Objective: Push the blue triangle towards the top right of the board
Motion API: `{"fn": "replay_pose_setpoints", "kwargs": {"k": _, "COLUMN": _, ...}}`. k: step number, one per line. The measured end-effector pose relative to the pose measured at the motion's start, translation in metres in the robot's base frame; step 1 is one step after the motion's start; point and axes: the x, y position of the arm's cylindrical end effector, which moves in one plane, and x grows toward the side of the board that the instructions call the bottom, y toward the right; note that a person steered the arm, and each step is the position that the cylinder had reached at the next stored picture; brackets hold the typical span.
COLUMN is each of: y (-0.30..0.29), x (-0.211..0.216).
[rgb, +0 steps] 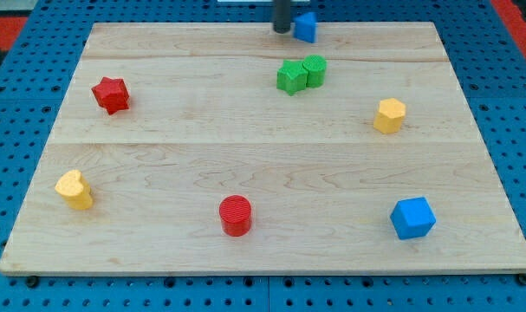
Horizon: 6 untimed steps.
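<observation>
My tip [282, 31]: a bare rod end with nothing to clasp, at the board's top edge, touching or just beside the left side of the blue triangle.
Blue triangle [306, 27]: at the top edge, slightly right of centre.
Green pair: a green star [290, 77] and a green cylinder [314, 70] touching, below the tip.
Right side: yellow hexagon [389, 115]; blue cube [412, 217] lower down.
Left side: red star [111, 94]; yellow heart [74, 189].
Bottom centre: red cylinder [236, 215].
Board [245, 165]: pale wood.

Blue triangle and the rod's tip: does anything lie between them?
Nothing. In the camera view my tip sits right against the left side of the blue triangle at the board's top edge.
</observation>
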Motion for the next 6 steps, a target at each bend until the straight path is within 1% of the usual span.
{"fn": "replay_pose_setpoints", "kwargs": {"k": 2, "y": -0.093, "x": -0.011}}
{"fn": "replay_pose_setpoints", "kwargs": {"k": 3, "y": -0.096, "x": -0.014}}
{"fn": "replay_pose_setpoints", "kwargs": {"k": 4, "y": -0.065, "x": -0.013}}
{"fn": "replay_pose_setpoints", "kwargs": {"k": 5, "y": -0.008, "x": -0.014}}
{"fn": "replay_pose_setpoints", "kwargs": {"k": 6, "y": 0.025, "x": -0.013}}
